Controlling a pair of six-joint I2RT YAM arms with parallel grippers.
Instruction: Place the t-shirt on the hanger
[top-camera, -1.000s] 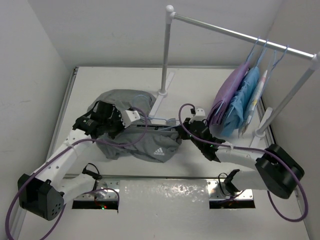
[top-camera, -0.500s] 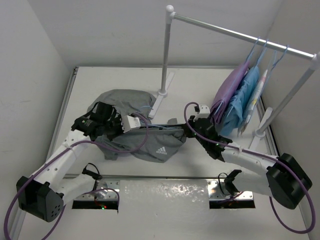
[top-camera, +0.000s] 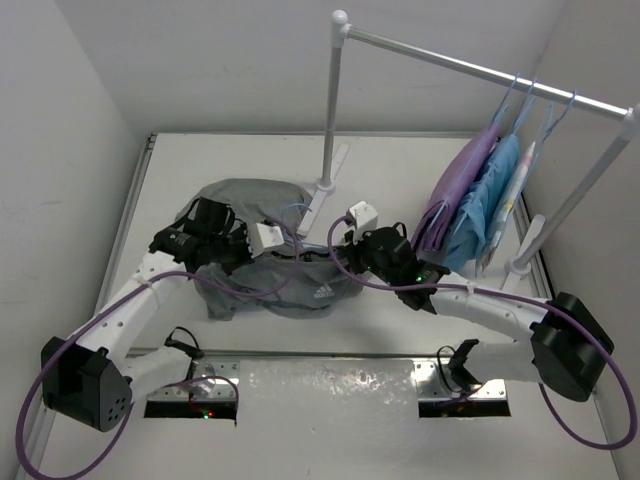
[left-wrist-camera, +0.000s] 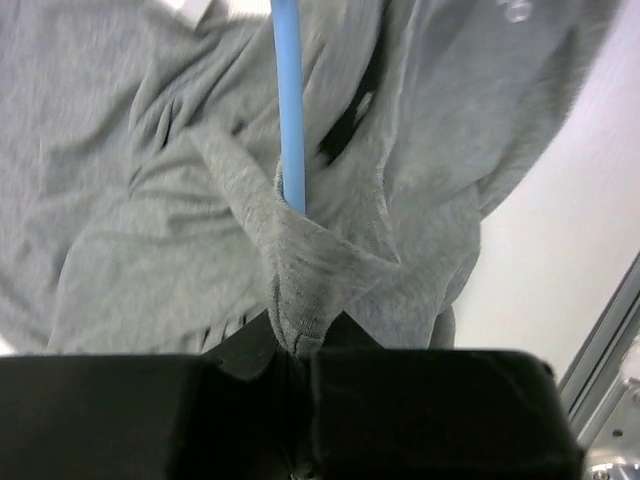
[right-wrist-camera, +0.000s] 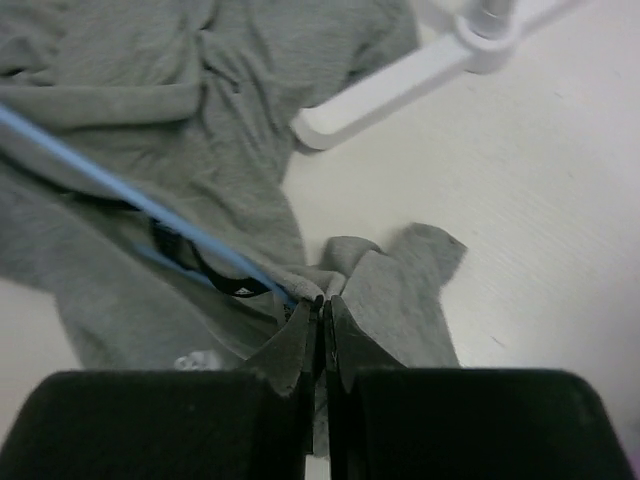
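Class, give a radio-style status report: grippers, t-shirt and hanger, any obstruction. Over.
Left gripper shut on t-shirt. Right gripper shut on its edge. Hanger wire runs into the fabric. Rack foot close beside. Over.

Left arm (top-camera: 130, 310): extends from its base at the near left edge, forward and inward, wrist bent toward the centre. Left gripper (left-wrist-camera: 300, 352): jaws fully closed, pinching a fold of the t-shirt (left-wrist-camera: 130, 250).

Right arm (top-camera: 490, 305): extends from its base at the near right, low and leftward, wrist turned toward the left gripper. Right gripper (right-wrist-camera: 322, 312): jaws fully closed, fingers pressed together on an edge of the t-shirt.
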